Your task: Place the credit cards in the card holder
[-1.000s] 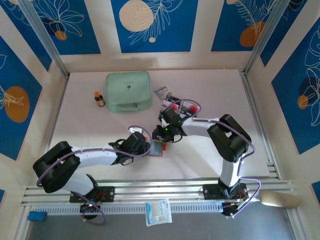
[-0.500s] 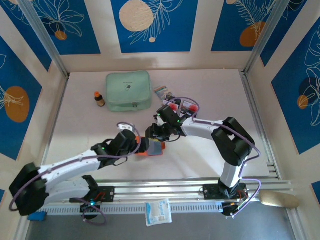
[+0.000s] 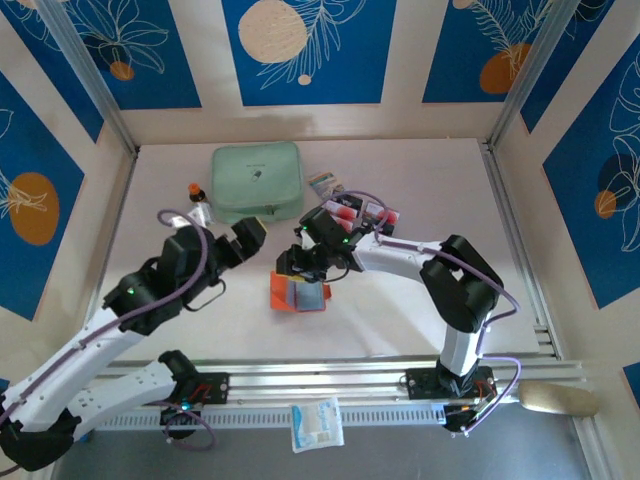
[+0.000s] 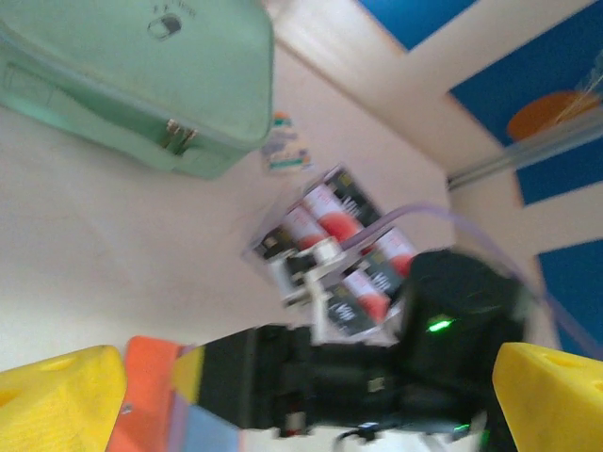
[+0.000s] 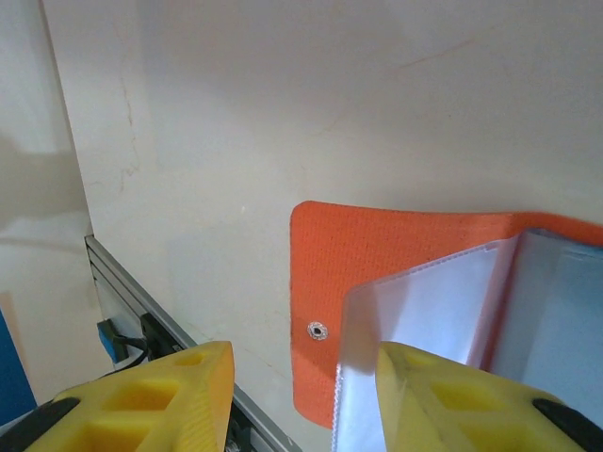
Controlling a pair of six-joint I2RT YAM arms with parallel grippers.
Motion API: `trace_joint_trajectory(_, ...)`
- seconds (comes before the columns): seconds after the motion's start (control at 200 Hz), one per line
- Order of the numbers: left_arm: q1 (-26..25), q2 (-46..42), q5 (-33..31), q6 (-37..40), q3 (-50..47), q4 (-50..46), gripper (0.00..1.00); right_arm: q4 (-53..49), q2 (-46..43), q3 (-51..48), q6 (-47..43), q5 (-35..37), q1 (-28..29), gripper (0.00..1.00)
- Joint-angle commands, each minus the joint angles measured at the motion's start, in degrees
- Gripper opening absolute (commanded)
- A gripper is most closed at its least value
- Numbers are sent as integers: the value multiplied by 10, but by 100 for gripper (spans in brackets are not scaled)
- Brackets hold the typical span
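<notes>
Holder (image 3: 281, 291): lies open on the desk (image 3: 380, 320) near centre, orange cover down, clear sleeves (image 5: 424, 311) up. Right claw (image 5: 300, 363): hangs over the holder's far edge, fingers (image 5: 141, 395) apart, clamping nothing; sleeve edge just beside one finger. Left claw (image 4: 306, 377): spread wide, empty, raised left of the holder, near the mint pouch (image 3: 257, 181). Cards (image 4: 330, 215): sit clustered on the desk right of the pouch, far of the holder and clear of it, partly hidden by the right arm (image 3: 400, 255).
</notes>
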Motion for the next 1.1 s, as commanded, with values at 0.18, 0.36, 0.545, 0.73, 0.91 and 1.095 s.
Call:
trace_joint_trajectory(0.18,9,86,-27,-69,227,-128,100,-40,43,14,28,7,14,45)
trace_joint_trajectory(0.36,10,114,-22,-40,278,-92,100,-54,60,17,27,2,11,45)
trace_joint_trajectory(0.545,65,111,24,-44,253,-48,100,-63,71,27,25,2,8,44)
trace_joint_trajectory(0.73,87,128,70,-47,248,-4,100,-69,78,30,30,8,5,44)
trace_joint_trajectory(0.91,89,162,155,-80,257,-24,100,-72,90,32,37,6,3,44)
trace_joint_trajectory(1.095,90,177,167,-84,252,-7,100,-76,90,45,35,6,-1,45)
